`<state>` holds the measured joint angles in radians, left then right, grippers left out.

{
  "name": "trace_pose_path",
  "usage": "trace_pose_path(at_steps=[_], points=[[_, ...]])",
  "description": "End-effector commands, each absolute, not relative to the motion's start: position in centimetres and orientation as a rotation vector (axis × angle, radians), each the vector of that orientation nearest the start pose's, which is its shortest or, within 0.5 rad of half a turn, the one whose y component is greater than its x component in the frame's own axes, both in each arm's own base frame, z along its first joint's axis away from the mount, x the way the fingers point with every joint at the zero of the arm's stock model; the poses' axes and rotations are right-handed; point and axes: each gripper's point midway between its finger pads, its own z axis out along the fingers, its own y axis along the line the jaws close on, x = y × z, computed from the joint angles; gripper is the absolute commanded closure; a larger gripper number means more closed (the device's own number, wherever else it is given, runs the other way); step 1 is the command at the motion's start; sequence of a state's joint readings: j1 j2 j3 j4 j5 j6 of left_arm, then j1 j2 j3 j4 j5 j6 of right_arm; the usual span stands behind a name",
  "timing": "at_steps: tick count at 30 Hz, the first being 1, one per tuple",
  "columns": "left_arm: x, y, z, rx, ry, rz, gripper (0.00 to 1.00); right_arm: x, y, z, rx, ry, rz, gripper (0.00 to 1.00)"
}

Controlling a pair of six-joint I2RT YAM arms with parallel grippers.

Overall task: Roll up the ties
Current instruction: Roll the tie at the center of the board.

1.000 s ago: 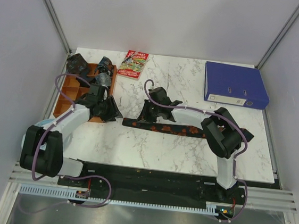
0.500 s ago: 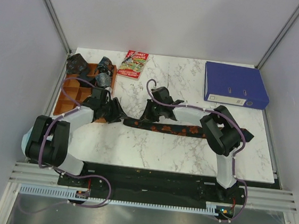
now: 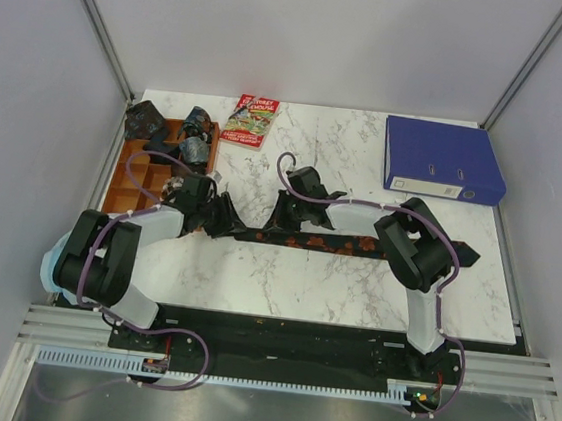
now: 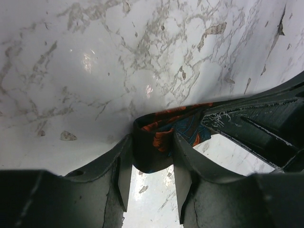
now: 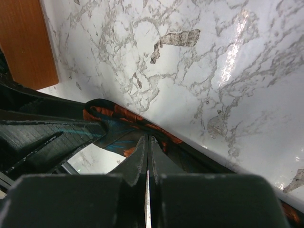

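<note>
The long black tie with orange-red blotches (image 3: 318, 242) lies flat across the middle of the marble table. My left gripper (image 3: 226, 219) is at its left end. In the left wrist view it (image 4: 152, 142) is closing on the folded-over end of the tie (image 4: 164, 135). My right gripper (image 3: 286, 218) is just to the right. In the right wrist view it (image 5: 147, 139) is shut, its tips pressed onto the tie (image 5: 159, 132) beside the fold. Small dark grey-blue tie bundles (image 3: 195, 150) sit in and behind the tray.
A brown compartment tray (image 3: 132, 177) stands at the back left; its corner also shows in the right wrist view (image 5: 26, 45). A red-and-green booklet (image 3: 252, 120) lies behind the arms. A blue binder (image 3: 442, 160) lies at the back right.
My left gripper has moved right from beside the tray to the tie's left end and is closing on its fold. My right gripper has stayed at about the same place on the tie.
</note>
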<state>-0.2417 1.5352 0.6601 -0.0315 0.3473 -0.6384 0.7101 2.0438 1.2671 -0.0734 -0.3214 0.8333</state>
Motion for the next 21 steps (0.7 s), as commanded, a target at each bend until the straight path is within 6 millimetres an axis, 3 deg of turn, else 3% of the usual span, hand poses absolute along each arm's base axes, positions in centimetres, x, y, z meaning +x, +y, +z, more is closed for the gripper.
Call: trace_pose_path(at_steps=[1, 7, 12, 21], points=[[29.2, -16.2, 2.4, -0.325, 2.544, -0.759, 0.57, 31.4, 38.2, 2.1, -0.007, 2.663, 1.021, 0.99], [29.2, -16.3, 2.6, -0.325, 2.532, -0.733, 0.75, 31.1, 38.0, 2.0, 0.008, 2.666, 1.026, 1.00], [29.4, -16.6, 3.8, -0.308, 2.533, -0.715, 0.89, 31.1, 38.0, 3.1, 0.005, 2.649, 1.034, 1.00], [28.9, -15.7, 7.2, -0.257, 2.588, -0.559, 0.91, 31.0, 38.2, 8.0, -0.003, 2.567, 1.075, 0.98]])
